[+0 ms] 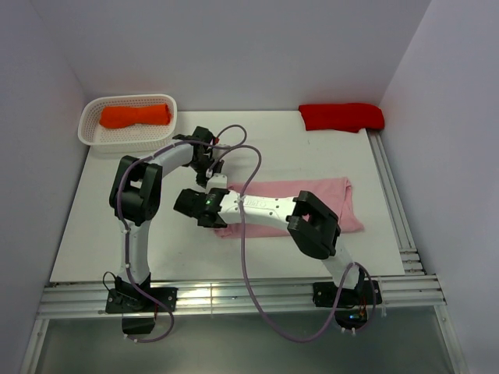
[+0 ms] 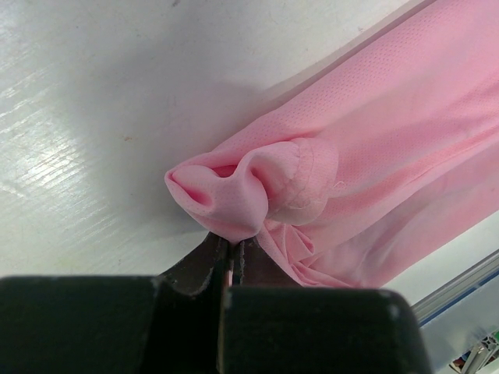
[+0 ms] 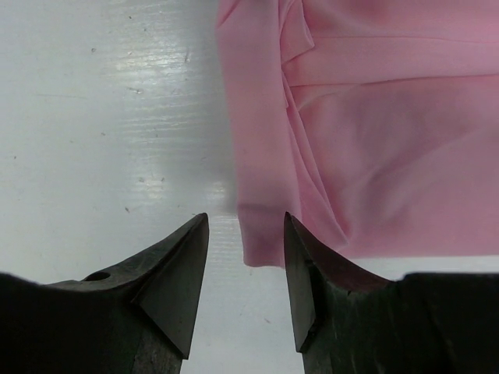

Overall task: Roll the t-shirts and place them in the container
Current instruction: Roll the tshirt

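Note:
A light pink t-shirt (image 1: 327, 195) lies folded into a long strip across the middle of the table. My left gripper (image 1: 210, 178) is at the strip's far left corner, shut on a bunched fold of the pink cloth (image 2: 234, 195); its fingertips (image 2: 231, 243) pinch the fold a little above the table. My right gripper (image 1: 204, 210) is at the strip's near left corner. In the right wrist view the gripper (image 3: 246, 222) is open, and the shirt's corner (image 3: 261, 234) lies flat between the fingers, unheld. An orange t-shirt (image 1: 136, 115) and a red t-shirt (image 1: 341, 117) lie apart.
The orange shirt lies rolled in a white mesh basket (image 1: 92, 132) at the back left. The red one lies folded on the table at the back right by the wall. Metal rails (image 1: 390, 187) run along the table's right and near edges.

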{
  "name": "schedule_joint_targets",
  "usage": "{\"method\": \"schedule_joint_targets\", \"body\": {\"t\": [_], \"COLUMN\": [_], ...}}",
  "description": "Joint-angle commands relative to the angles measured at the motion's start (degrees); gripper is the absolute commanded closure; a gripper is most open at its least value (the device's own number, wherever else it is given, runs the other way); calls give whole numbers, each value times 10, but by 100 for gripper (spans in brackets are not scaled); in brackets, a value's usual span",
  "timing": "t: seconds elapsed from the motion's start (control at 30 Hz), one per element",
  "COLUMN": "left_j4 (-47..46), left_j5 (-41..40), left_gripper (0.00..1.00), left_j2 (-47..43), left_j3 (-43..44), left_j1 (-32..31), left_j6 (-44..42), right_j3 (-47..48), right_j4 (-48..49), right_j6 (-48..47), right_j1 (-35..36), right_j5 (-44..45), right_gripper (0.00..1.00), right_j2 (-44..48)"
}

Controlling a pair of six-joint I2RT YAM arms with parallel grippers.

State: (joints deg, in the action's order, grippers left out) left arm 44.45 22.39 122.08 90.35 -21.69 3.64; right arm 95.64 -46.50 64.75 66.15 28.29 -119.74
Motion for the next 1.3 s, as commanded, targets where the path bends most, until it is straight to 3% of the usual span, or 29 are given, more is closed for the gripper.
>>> {"method": "schedule_joint_targets", "body": {"t": [0.0,0.27,0.8,1.03,1.17,1.27], "left_j4": [10,13,14,16,15,15], "left_j5": [-76,-75,-84,-88,-90,-92], "left_gripper": [100,100,100,100,100,100], "left_j2": [27,33,40,40,36,32], "left_j3": [0,5,11,11,10,9], "left_j1": [2,1,-7,-13,-13,-13], "left_j6": [-28,-26,-22,-22,-23,-25], "right_j3": [45,67,74,44,-8,-74], "right_j4": [-78,-94,-58,-32,17,88], "right_j6": [15,13,-2,10,24,43], "right_j1": [8,8,12,13,13,11], "right_j5": [62,60,33,17,7,-5], "right_gripper": [49,44,46,61,84,93], "right_j2": [-17,-46,-64,-59,-31,6]}}
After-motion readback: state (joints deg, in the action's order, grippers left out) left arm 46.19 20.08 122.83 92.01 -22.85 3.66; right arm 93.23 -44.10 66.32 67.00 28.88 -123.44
